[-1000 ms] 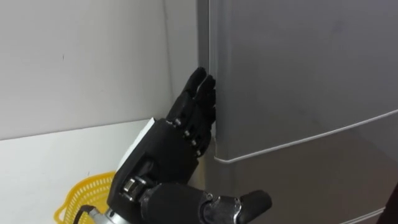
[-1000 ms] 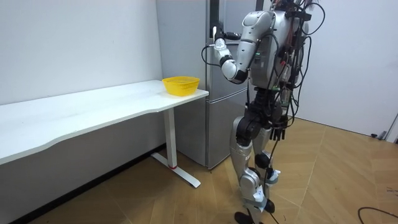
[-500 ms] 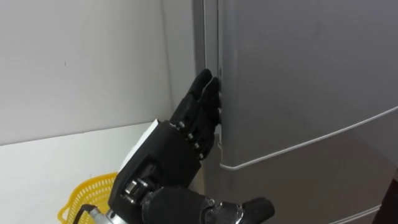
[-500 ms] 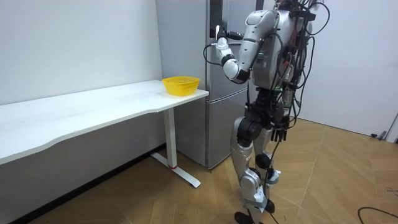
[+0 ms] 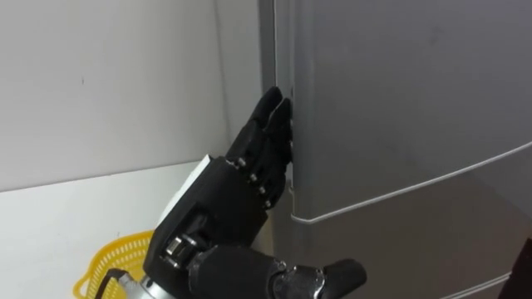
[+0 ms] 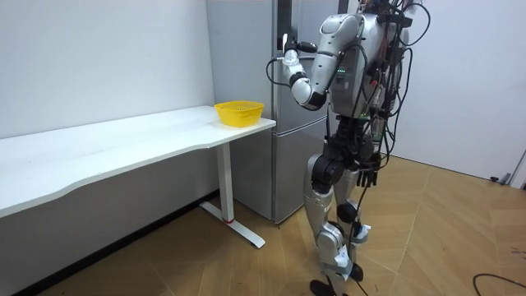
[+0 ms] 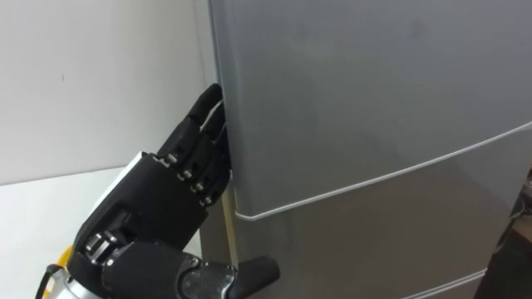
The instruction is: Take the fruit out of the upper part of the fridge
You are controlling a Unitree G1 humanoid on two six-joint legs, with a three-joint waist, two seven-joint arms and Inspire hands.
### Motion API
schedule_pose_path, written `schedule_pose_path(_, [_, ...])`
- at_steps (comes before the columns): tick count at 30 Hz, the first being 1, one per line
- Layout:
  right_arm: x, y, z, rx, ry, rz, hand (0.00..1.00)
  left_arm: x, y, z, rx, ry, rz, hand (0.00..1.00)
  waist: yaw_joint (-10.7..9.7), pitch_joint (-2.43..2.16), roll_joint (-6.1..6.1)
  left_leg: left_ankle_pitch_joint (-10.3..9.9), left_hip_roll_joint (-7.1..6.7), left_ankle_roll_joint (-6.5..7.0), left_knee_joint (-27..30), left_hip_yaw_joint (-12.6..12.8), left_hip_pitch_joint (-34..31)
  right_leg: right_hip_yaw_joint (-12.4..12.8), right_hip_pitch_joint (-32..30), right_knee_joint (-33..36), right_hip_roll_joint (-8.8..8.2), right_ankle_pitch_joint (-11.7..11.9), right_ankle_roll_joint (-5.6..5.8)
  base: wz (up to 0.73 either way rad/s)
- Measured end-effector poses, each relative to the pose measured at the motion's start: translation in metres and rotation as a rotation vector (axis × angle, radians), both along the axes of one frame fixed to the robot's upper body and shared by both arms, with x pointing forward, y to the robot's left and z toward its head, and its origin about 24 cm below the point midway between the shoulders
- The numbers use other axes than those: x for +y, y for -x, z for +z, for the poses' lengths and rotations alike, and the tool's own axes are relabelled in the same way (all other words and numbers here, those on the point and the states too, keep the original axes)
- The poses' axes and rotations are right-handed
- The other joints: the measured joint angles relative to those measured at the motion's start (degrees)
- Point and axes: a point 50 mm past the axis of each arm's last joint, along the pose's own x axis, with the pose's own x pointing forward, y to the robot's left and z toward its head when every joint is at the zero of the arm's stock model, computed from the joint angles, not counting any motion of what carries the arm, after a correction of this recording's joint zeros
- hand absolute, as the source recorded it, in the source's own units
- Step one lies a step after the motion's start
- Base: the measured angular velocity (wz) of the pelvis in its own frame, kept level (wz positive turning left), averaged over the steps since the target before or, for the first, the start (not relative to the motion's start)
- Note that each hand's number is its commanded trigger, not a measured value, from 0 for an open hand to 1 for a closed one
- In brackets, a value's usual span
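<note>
The grey fridge's upper door (image 5: 399, 100) fills the right of the eye views. Its left edge stands a narrow dark gap off the cabinet. My left hand (image 5: 224, 208) is raised at that edge, its straight fingers (image 5: 270, 124) laid along it and the tips tucked into the gap. The thumb points right, below the seam over the lower door (image 5: 416, 249). In the room view I stand upright facing the fridge (image 6: 283, 164), left hand (image 6: 289, 59) up at chest height. What is inside the fridge is hidden.
A yellow mesh basket (image 5: 108, 262) sits on the white table (image 5: 50, 224) just left of the fridge; the room view has the basket (image 6: 239, 113) at the table's end. A white wall rises behind the table. Wood floor lies behind me.
The upper door's left edge has shifted slightly right, away from the cabinet, and the gap by my fingers has widened. My left hand has stayed at the edge.
</note>
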Motion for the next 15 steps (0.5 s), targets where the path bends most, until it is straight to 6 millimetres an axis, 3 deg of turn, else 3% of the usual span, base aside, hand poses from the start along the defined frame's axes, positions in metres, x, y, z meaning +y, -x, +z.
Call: schedule_pose_path(15, [-0.0001, -0.0036, 0.0003, -0.008, 0.001, 0.008, 0.0, -0.004, 0.0013, 0.0035, -0.02, -0.01, -0.028, 0.0, 0.15, -0.09, 0.08, 0.0, 0.06, 0.01, 0.33, 1.13, -1.09, 0.08, -0.86, -0.72, -0.07, 0.34, 0.23, 0.0])
